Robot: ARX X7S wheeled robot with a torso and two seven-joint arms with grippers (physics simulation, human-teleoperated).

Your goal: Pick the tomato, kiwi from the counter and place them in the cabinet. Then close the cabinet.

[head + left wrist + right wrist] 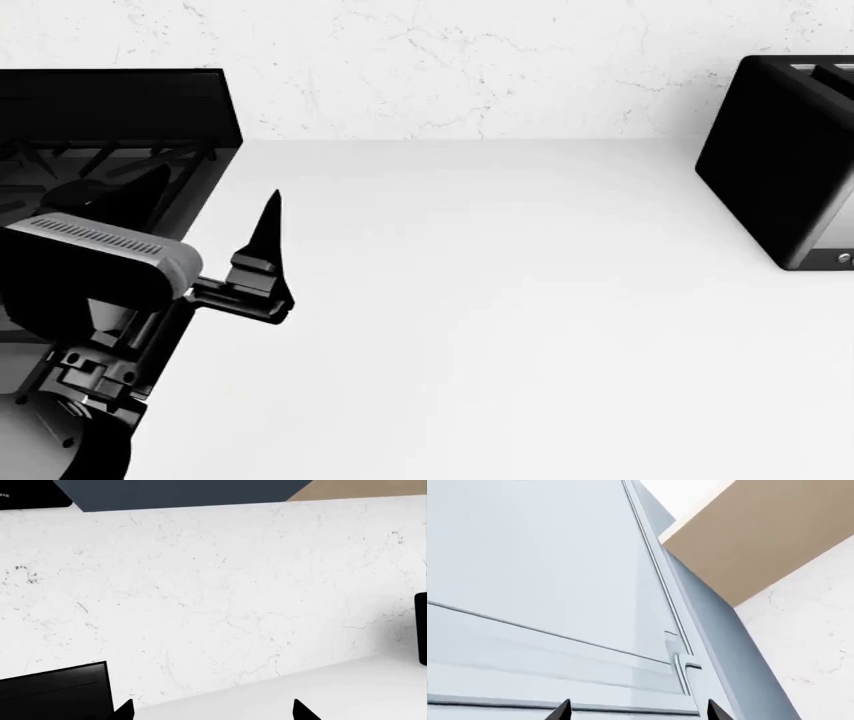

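The tomato and the kiwi are out of view in every frame. The white counter (534, 300) lies bare in front of me. My left gripper (207, 215) hovers over its left part beside the stove, open, with nothing between its black fingertips (303, 711). It faces the marble back wall, low over the counter (347, 690). My right gripper (639, 711) is raised out of the head view. It is open and empty, close to the pale grey cabinet door (547, 580), just below the door's slim handle (680, 672).
A black gas stove (120, 110) stands at the left of the counter, under my left arm. At the right, against the marble wall (454, 60), stands a black boxy appliance (781, 160). A dark blue cabinet underside (180, 492) hangs above the wall.
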